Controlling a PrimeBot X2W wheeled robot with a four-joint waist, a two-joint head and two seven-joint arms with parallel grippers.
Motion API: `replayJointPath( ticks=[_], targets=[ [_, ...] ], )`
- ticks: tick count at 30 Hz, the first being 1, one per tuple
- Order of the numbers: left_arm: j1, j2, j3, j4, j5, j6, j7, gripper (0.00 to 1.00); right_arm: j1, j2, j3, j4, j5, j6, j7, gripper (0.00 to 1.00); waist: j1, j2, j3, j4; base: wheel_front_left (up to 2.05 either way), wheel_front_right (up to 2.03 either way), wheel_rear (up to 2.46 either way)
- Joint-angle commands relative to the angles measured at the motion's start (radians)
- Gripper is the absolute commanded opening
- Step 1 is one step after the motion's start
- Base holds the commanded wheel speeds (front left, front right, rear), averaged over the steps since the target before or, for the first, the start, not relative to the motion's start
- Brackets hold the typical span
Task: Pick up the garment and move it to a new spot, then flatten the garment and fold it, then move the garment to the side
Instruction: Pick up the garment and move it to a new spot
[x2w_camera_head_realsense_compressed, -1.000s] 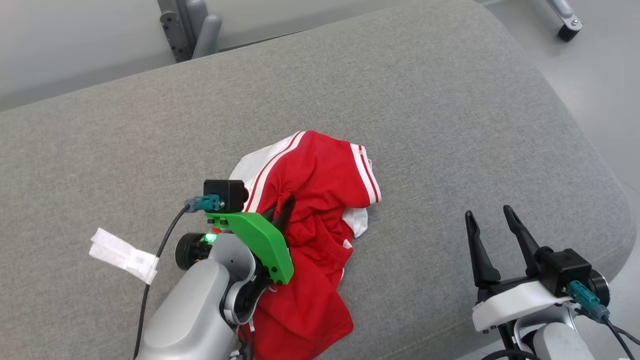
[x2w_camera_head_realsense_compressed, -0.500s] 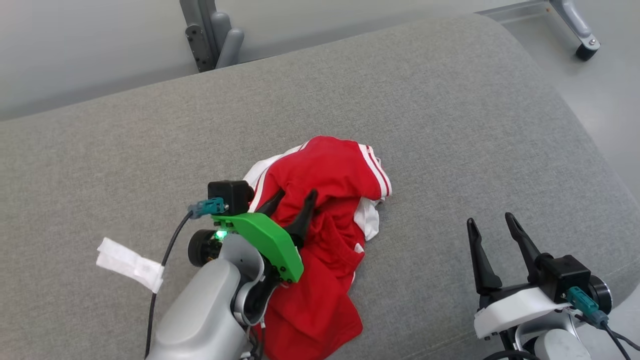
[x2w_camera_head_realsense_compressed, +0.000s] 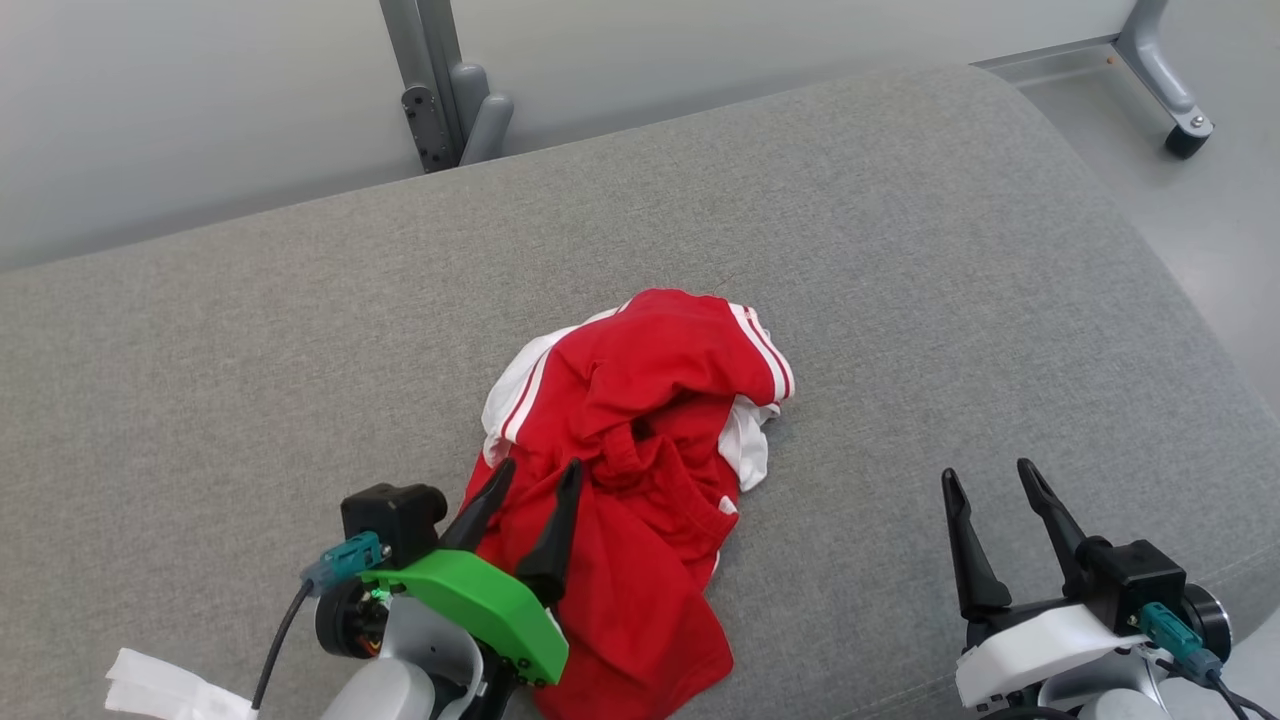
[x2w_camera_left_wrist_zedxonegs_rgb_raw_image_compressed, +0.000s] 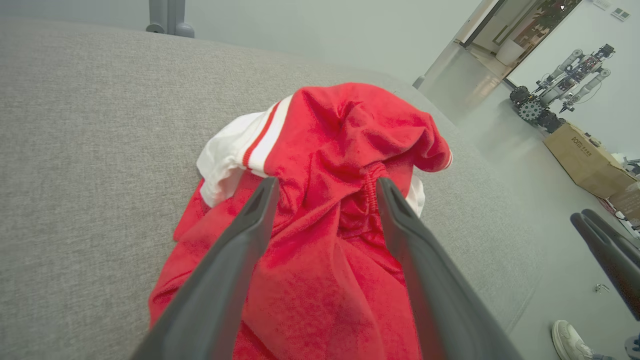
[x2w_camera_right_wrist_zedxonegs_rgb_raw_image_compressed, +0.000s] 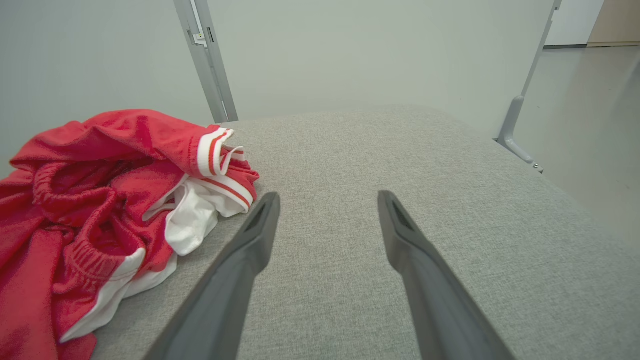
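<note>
At the left gripper: fingers set wide, holding nothing. Hangs over the near-left part of the garment, tips pointing toward its bunched middle (contact with the cloth impossible to judge). From the left wrist, straddles a ridge of red cloth, with a gathered waistband just inside the finger on that view's right.

Garment itself: red with white panels and red-and-white stripes, crumpled in a heap on the grey cushion, about midway across and toward the near edge. Lies partly turned over on itself, one striped hem on top at the far right, a white fold poking out below it, a flat red part trailing toward the front edge.

At the right gripper: likewise spread wide and empty. Hovers above bare cushion near the front right corner, well apart from the garment on its left.

Further out: a white paper tag on the left arm's cable, at the lower left of the head view. Beyond the far edge, a grey post against a pale wall; on the floor at the upper right, a frame leg with a black caster. In the left wrist view, past the cushion: a cardboard box, another robot farther back, and a pale shoe on the floor.
</note>
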Motion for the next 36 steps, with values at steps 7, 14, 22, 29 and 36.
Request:
replayJointPath(
  ticks=[7,14,22,29,36],
  targets=[
    [-0.057,0.015,-0.027,-0.005,0.045,0.007,0.025,1.0,-0.016,-0.003,0.016,0.004,-0.001,0.0,-0.003,1.0,0.0001,0.0115,0.004,-0.011,0.0,0.0,0.0],
    [-0.124,0.004,-0.042,0.077,0.042,-0.015,0.06,1.0,-0.019,-0.003,0.02,0.003,-0.001,0.0,-0.003,1.0,0.0001,0.0115,0.014,-0.042,0.0,0.0,0.0],
    [-0.163,-0.005,-0.04,0.176,0.024,-0.042,0.056,0.0,-0.012,-0.002,0.017,0.004,0.006,0.0,-0.003,1.0,0.0001,0.0115,0.017,-0.058,0.0,0.0,0.0],
    [-0.181,-0.014,-0.037,0.188,0.012,-0.068,0.039,0.0,-0.012,-0.002,0.01,0.005,0.003,0.0,-0.003,1.0,0.0001,0.0115,0.011,-0.047,0.0,0.0,0.0],
    [-0.238,-0.004,-0.018,0.044,0.031,-0.057,0.019,0.0,-0.011,-0.002,0.011,0.002,0.005,0.0,-0.003,1.0,0.0001,0.0115,0.012,-0.029,0.0,0.0,0.0]
  ],
)
